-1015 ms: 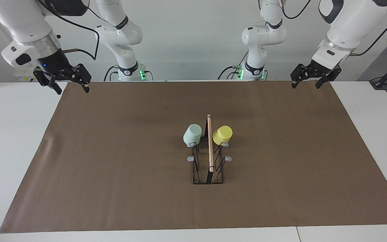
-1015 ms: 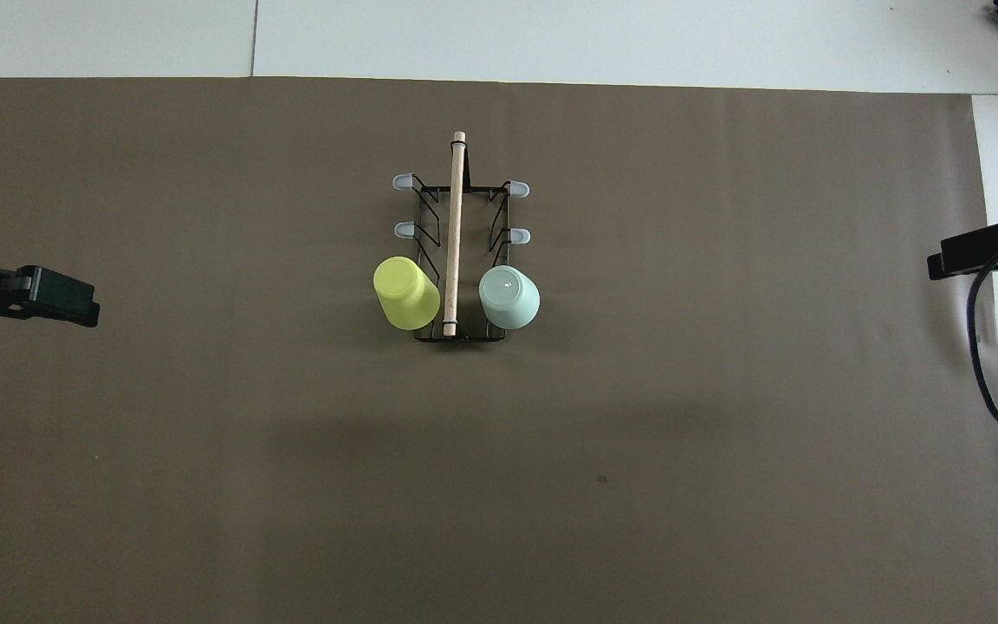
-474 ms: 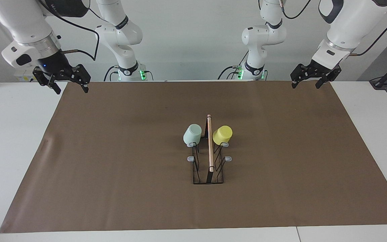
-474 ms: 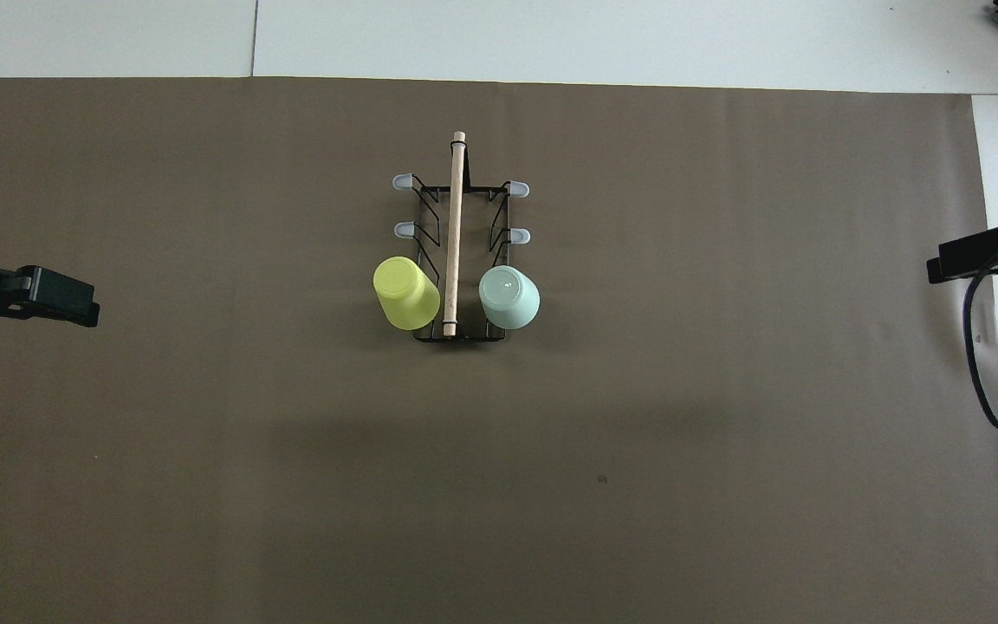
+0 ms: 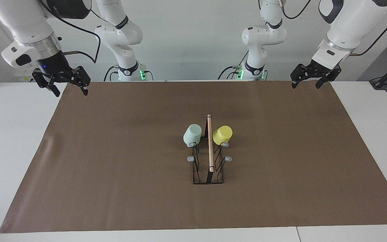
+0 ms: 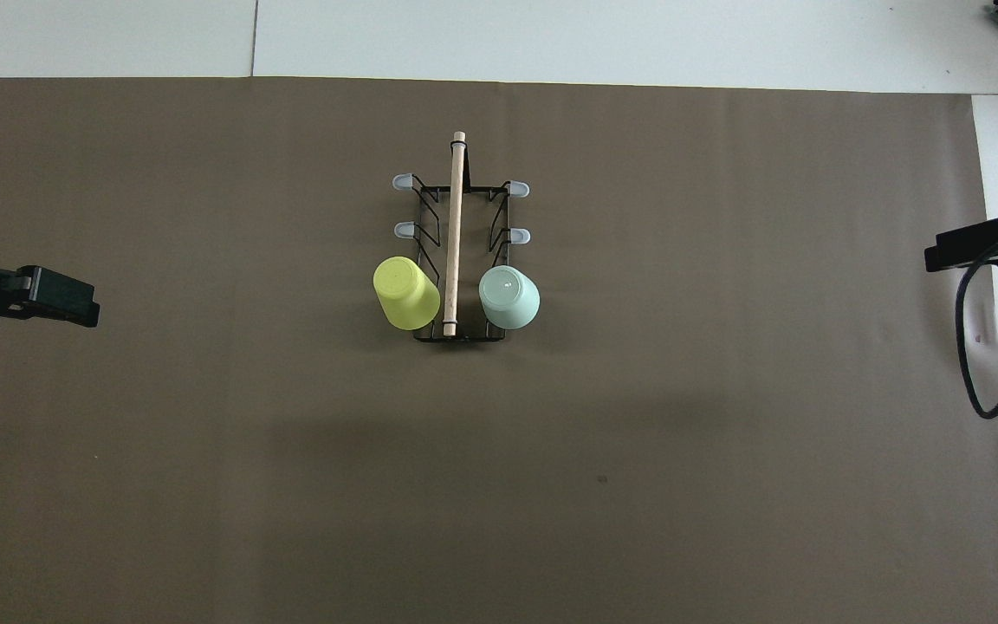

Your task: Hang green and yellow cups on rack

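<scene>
The black wire rack (image 5: 209,148) with its wooden rod (image 6: 454,234) stands mid-mat. The mint green cup (image 5: 192,133) (image 6: 508,297) hangs bottom-up on a prong on the side toward the right arm. On the side toward the left arm, the yellow cup (image 5: 222,134) (image 6: 405,292) hangs the same way. Both sit on the prongs nearest the robots. My left gripper (image 5: 306,85) hovers open and empty over the mat's edge at the left arm's end. Above the mat's edge at the right arm's end, my right gripper (image 5: 71,91) is also open and empty.
A brown mat (image 5: 113,168) covers most of the white table (image 5: 12,141). Several grey-tipped prongs (image 5: 190,158) on the rack carry nothing. A black cable (image 6: 975,364) loops down from the right arm at the mat's edge.
The right gripper has drifted a little over its end of the mat. The left gripper, the cups and the rack have not moved.
</scene>
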